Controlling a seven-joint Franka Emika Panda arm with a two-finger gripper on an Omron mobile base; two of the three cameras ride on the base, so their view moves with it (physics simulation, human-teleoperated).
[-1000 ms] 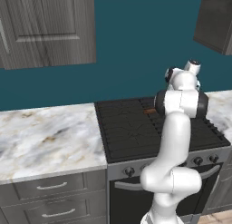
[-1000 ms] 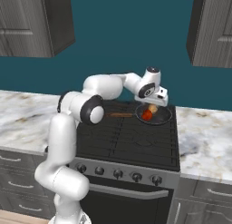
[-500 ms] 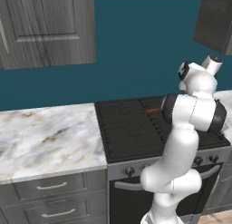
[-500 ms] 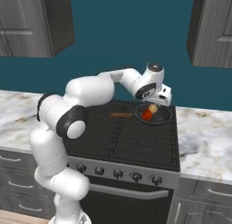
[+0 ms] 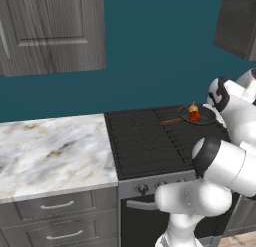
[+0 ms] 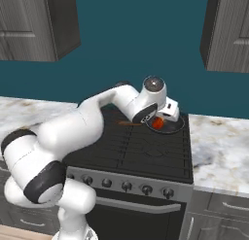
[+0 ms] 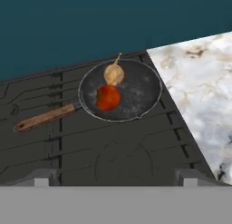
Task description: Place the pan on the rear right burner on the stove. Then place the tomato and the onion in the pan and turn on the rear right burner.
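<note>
pan (image 7: 131, 89): on rear right burner (image 7: 136, 116) of stove (image 5: 145, 141), wooden handle twd stove's middle
tomato (image 7: 108, 97): in pan, touching onion (image 7: 113, 74)
onion: in pan, on far side of tomato
pincer (image 7: 113, 178): wide open, holds nothing, above pan, apart from it
bench (image 7: 199, 82): marble, rt of stove

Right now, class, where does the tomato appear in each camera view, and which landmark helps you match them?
Left base view: tomato at right, mid-height.
Right base view: tomato just right of centre.
Hand view: tomato above centre.
Shared landmark: the black pan holding it, beside the onion.
</note>
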